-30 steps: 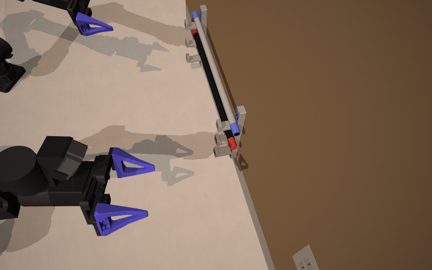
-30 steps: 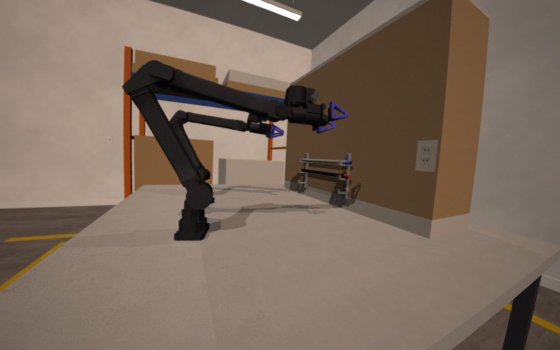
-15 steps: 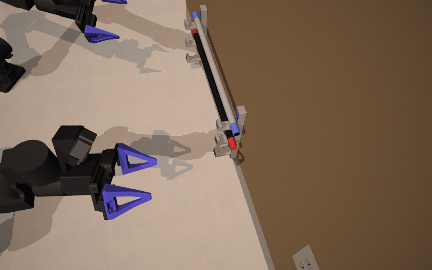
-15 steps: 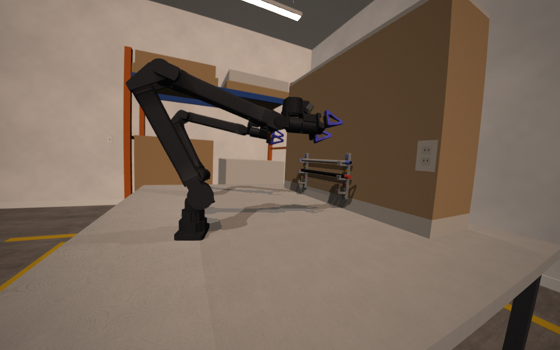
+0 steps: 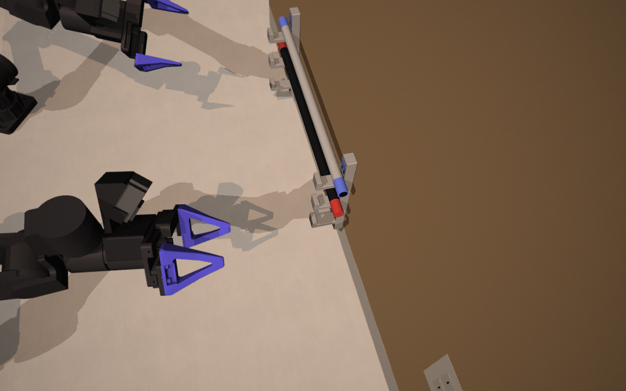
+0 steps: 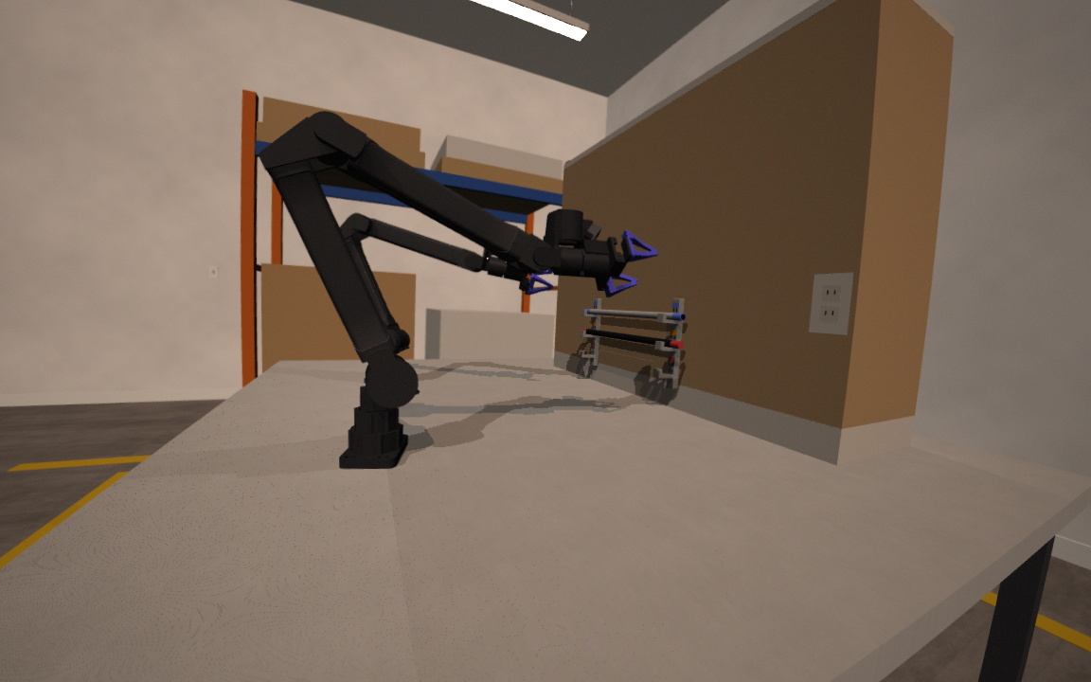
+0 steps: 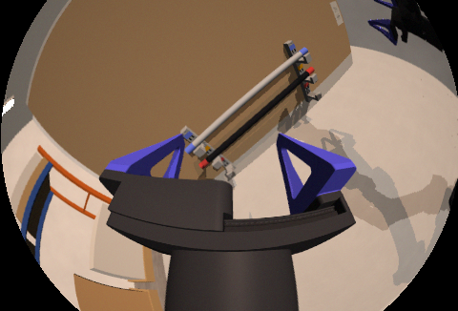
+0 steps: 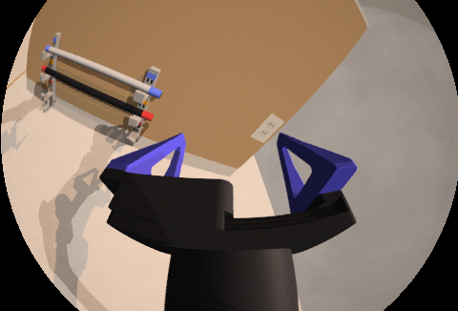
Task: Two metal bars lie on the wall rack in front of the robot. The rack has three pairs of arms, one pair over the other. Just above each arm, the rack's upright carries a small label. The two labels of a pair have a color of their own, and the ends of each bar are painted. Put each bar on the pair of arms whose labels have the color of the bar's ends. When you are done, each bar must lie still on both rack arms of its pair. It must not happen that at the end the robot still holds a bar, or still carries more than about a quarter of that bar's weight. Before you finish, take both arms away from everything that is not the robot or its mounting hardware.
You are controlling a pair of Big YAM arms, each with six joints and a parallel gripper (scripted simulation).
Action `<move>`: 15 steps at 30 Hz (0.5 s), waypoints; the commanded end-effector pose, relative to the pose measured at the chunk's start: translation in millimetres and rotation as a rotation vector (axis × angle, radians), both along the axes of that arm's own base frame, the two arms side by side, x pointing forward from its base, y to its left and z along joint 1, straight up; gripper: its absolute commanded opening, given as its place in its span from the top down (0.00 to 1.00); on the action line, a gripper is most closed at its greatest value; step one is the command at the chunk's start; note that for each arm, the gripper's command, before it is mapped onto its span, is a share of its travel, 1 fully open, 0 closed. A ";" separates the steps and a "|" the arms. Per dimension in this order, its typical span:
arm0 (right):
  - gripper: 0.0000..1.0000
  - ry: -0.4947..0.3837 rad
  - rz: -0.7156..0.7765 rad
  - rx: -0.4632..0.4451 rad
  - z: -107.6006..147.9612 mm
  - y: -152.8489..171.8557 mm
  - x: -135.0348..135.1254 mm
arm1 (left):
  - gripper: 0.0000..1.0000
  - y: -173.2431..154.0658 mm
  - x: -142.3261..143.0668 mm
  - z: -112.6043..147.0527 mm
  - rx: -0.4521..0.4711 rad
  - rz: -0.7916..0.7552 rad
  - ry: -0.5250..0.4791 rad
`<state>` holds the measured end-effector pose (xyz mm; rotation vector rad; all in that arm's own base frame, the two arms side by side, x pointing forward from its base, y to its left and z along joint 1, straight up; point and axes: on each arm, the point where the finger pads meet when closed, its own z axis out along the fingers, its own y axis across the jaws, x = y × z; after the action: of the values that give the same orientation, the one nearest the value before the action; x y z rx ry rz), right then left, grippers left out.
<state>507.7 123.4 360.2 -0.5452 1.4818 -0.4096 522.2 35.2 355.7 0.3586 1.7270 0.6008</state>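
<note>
Holding left claw (image 5: 183, 38) (image 6: 551, 280) (image 7: 231, 134) and right claw (image 5: 226, 244) (image 6: 646, 267) (image 7: 371, 10) (image 8: 231, 137) spread, apart from the rack (image 5: 349, 165) (image 6: 675, 373) (image 7: 288, 46) (image 8: 154, 72). Seeing grey, blue-ended bar (image 5: 311, 102) (image 6: 634, 313) (image 7: 248, 99) (image 8: 102, 71) on top, blue-labelled arms; black, red-ended bar (image 5: 307, 116) (image 6: 627, 337) (image 7: 258, 119) (image 8: 95, 92) on middle, yellow-labelled ones.

The upper bar (image 5: 311, 104) (image 6: 635, 314) (image 7: 248, 100) (image 8: 101, 71) is pale grey with 2 blue ends; the lower bar (image 5: 308, 116) (image 6: 627, 336) (image 7: 258, 117) (image 8: 95, 92) is black with 2 red ends. The rack (image 5: 350, 159) (image 6: 678, 303) (image 7: 288, 45) (image 8: 155, 71) is light grey, its labels blue at the top, orange-yellow in the middle and red at the bottom. Both arms are black, their 4 fingers (image 5: 213, 262) (image 6: 638, 245) blue-violet. The panel (image 5: 475, 170) (image 6: 719, 211) (image 7: 181, 39) (image 8: 215, 39) is plain brown, the tabletop (image 5: 237, 330) (image 6: 490, 543) (image 7: 391, 92) (image 8: 119, 254) pale beige-grey. Yellow stripes (image 6: 32, 534) cross the dark floor.
</note>
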 end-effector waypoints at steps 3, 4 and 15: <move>0.00 -0.055 0.028 -0.097 0.9 22.4 -2.3 | 0.00 9.3 4.6 5.4 0.108 0.017 -0.019; 0.00 -0.057 0.030 -0.111 -1.4 25.1 -2.6 | 0.00 10.2 4.7 3.2 0.122 0.020 -0.016; 0.00 -0.074 0.051 -0.234 -21.8 49.0 -5.0 | 0.00 17.5 5.8 -17.3 0.243 0.049 0.016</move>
<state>504.9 158.6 329.2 -0.7107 1.4205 -0.5270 523.5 46.3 325.0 0.4716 1.7331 0.7839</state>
